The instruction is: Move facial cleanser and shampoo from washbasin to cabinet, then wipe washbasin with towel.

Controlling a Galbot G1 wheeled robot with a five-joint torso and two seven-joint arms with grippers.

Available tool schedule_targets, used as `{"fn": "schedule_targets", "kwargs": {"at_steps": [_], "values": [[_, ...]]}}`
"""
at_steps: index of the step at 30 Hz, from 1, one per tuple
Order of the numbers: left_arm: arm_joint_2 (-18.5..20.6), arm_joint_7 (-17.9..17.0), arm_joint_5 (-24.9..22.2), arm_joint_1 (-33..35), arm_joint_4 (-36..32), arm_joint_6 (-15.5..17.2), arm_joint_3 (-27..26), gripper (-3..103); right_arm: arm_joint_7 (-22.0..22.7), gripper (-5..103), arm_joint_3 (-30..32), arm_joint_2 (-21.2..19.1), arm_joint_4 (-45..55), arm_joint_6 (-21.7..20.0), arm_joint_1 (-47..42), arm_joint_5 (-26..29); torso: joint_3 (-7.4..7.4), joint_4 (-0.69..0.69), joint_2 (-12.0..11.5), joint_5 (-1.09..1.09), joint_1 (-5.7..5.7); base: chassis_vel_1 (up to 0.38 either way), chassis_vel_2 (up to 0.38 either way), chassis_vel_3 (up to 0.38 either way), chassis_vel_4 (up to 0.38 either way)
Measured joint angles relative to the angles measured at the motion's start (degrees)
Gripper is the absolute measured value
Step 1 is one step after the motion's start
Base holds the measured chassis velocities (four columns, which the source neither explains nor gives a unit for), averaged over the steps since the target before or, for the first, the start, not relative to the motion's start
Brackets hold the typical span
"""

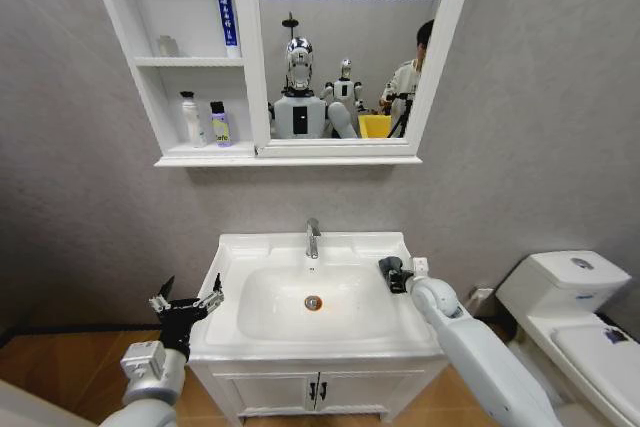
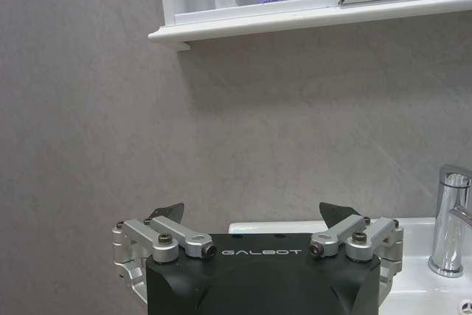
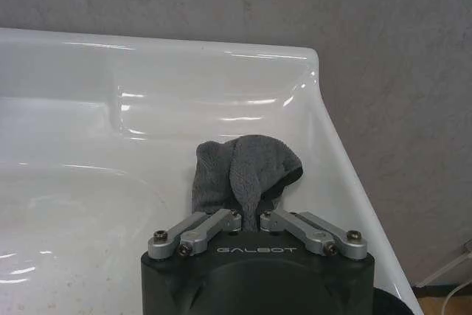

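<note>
The white washbasin [image 1: 232, 277] with its chrome tap [image 1: 313, 238] lies before me. My right gripper [image 1: 392, 275] rests on the basin's right rim, shut on the dark grey towel [image 3: 247, 171], which bunches up ahead of the fingers [image 3: 214, 223]. My left gripper [image 1: 187, 304] hangs open beside the basin's left edge, holding nothing. On the cabinet [image 1: 195, 155] a white bottle [image 1: 192, 119] and a small purple-and-yellow bottle [image 1: 220, 124] stand on the lower shelf. I cannot tell which is the facial cleanser and which the shampoo.
A tall blue tube [image 1: 225, 2] stands on the cabinet's upper shelf beside the mirror [image 1: 350, 42]. A white toilet [image 1: 575, 312] sits to the right. The two-door vanity [image 1: 318, 392] is under the basin. A grey wall runs behind.
</note>
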Motion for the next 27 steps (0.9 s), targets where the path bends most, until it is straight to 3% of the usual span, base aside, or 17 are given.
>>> {"fn": "schedule_targets", "kwargs": {"at_steps": [10,19,27], "values": [[0.00,0.00,0.00,0.00,0.00,0.00,0.00,100,-0.23,4,1.27,-0.02,4.06,2.75,-1.83,-2.34,0.00,0.00,0.00,0.00,0.01,0.000,0.000,0.000,0.000],[0.00,0.00,0.00,0.00,0.00,0.00,0.00,100,7.27,4,-4.17,2.47,11.70,2.25,-2.91,0.26,0.00,0.00,0.00,-0.01,0.00,0.000,0.000,0.000,0.000],[0.01,0.00,0.00,0.00,0.00,0.00,0.00,100,9.73,4,-8.19,5.81,10.50,1.19,-2.90,0.99,0.00,0.00,0.00,-0.01,0.00,0.000,0.000,0.000,0.000]]}}
